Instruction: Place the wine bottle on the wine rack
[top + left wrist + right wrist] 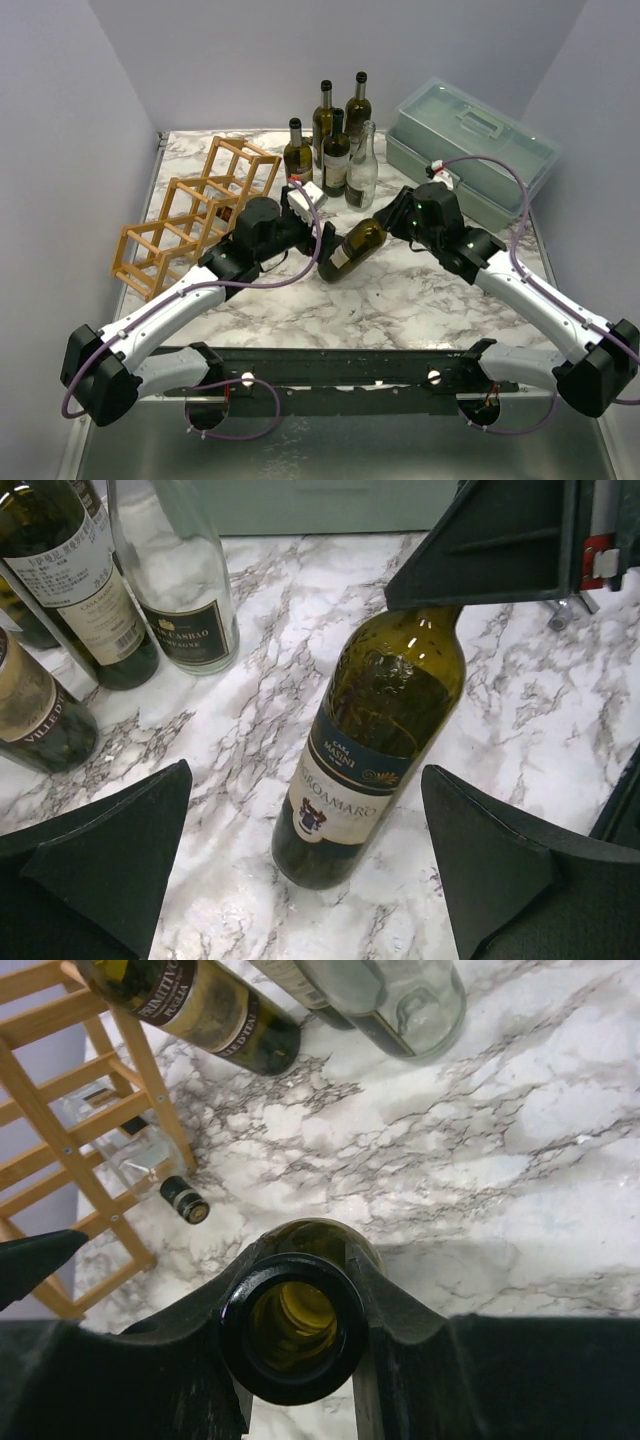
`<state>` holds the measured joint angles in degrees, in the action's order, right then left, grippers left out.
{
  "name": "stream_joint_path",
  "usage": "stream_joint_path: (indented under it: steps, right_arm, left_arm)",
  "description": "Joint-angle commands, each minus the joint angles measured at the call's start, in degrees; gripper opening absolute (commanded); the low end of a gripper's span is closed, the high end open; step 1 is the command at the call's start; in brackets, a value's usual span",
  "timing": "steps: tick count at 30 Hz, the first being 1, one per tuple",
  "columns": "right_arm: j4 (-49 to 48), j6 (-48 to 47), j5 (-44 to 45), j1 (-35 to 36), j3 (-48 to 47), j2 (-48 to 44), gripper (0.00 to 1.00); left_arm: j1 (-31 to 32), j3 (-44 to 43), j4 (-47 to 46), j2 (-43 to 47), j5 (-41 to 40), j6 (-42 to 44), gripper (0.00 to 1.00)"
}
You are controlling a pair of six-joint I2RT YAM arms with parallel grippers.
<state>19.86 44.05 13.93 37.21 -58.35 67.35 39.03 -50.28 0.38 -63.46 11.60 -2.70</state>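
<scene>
Looking down from above, my right claw point(392, 222) grips the tilted wine bottle point(352, 250) by its neck at mid-table, right of the wine rack point(190, 215). Left wrist view: my left claw point(318, 228) gapes wide, empty, the bottle's base just ahead. Right wrist view: my fingers point(400, 1310) are clamped around the bottle's mouth.

My left arm point(170, 310) and right arm point(535, 290) are white shells with chunky black joints, purple cables point(245, 435) looping off, black wedge fingers point(110, 860).

White marble table point(400, 300), veined grey. Olive-green wine bottle point(385, 710) with navy and cream label. Light-brown wine rack point(190, 215); pale green toolbox point(470, 140).
</scene>
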Motion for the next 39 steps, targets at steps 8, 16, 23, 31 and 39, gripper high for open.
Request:
stream_joint_path:
  steps: [8, 16, 23, 31, 39]
  right_arm:
    - [-7.4, 12.1, -9.6, -0.5, 2.7, -7.2, 0.01]
    - [-8.5, 16.1, -11.7, -0.5, 4.3, -9.3, 0.01]
    - [-7.5, 16.8, -13.1, -0.4, 2.9, -11.2, 0.00]
    - [-5.7, 15.8, -12.9, -0.4, 2.0, -13.1, 0.01]
    - [-6.7, 18.8, -13.6, -0.4, 3.0, -15.9, 0.01]
  left_arm:
    - [8.1, 2.6, -6.6, -2.4, -5.9, 8.4, 0.99]
    - [8.9, 3.6, -6.9, -2.8, -5.0, 11.4, 0.99]
    - [9.3, 3.0, -3.9, -3.2, 0.9, 12.9, 0.99]
    - [9.2, 2.0, -1.2, -4.9, 7.7, 12.2, 0.99]
    - [9.3, 0.9, -1.1, -7.2, -1.2, 13.1, 0.99]
